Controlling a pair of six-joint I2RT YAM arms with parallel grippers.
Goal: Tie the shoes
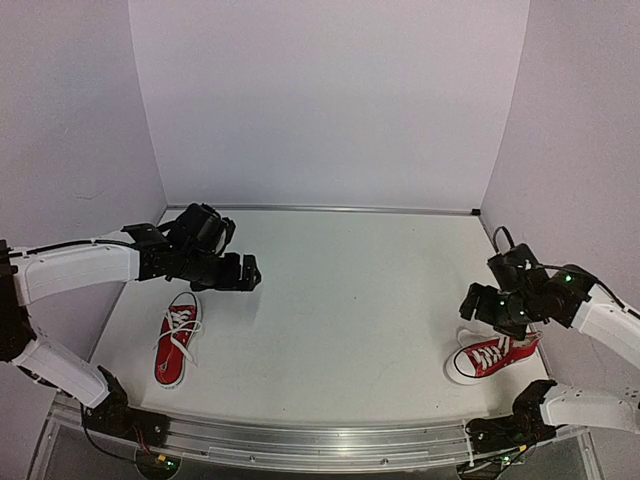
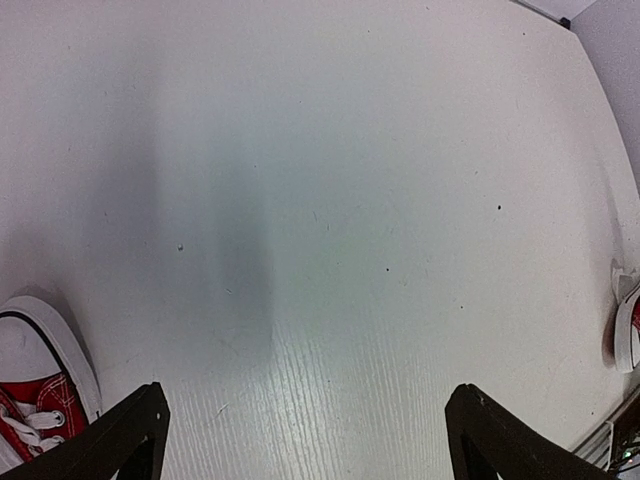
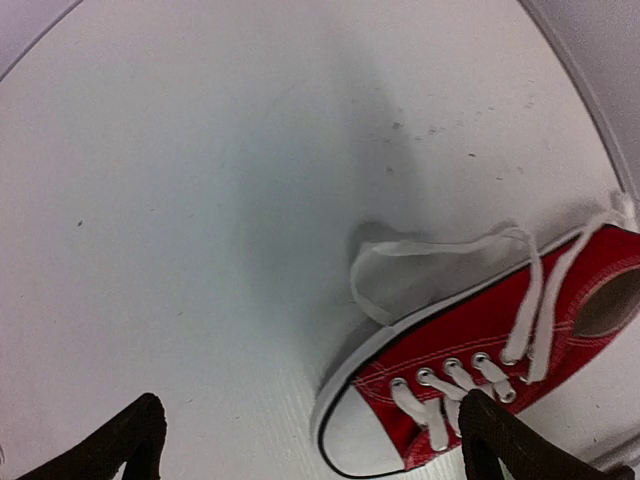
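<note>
Two red shoes with white laces and white toe caps lie on the white table. The left shoe (image 1: 177, 345) lies near the front left, toe toward the back, laces untied; its toe cap (image 2: 45, 385) shows at the lower left of the left wrist view. My left gripper (image 1: 243, 272) (image 2: 305, 438) hovers open behind and to the right of it, over bare table. The right shoe (image 1: 490, 357) (image 3: 500, 340) lies at the front right, its loose lace (image 3: 420, 250) trailing on the table. My right gripper (image 1: 487, 308) (image 3: 310, 438) hangs open just above this shoe's toe, holding nothing.
White walls (image 1: 330, 100) enclose the table on three sides. A metal rail (image 1: 320, 440) runs along the front edge between the arm bases. The right shoe's sole (image 2: 628, 335) also shows at the far right of the left wrist view.
</note>
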